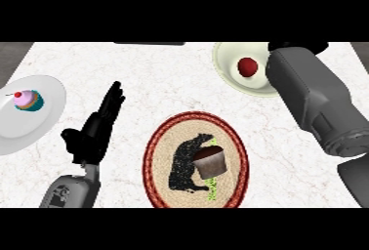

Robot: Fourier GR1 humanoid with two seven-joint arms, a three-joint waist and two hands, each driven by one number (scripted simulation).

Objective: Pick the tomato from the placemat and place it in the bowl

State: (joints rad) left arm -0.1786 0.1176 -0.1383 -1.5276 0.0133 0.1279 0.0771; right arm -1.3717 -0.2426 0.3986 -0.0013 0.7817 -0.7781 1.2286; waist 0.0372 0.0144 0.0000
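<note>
- Worktop (pixel 180 78): pale marbled surface, seen from steeply above.
- Tomato (pixel 248 66): small red round item lying inside the bowl (pixel 229 73), a pale green-white vessel at the upper right of the worktop. It is off the placemat.
- Placemat (pixel 195 160): oval woven mat with a red rim and a black animal figure, at centre bottom. A brown cupcake (pixel 211 162) stands on it, right of centre, tilted slightly.
- Plate (pixel 36 122): white, at the left edge, well apart from the mat. It carries a small pink-frosted cupcake in a teal case (pixel 30 100) with a red topping.
- Left robot hand (pixel 97 127): black, fingers straight and apart, pointing up the view, between plate and placemat; holding nothing.
- Right forearm (pixel 317 97): grey, runs from the lower right up over the bowl's right side. The right robot hand is hidden at the top edge; whether its fingers are apart or together cannot be told.
</note>
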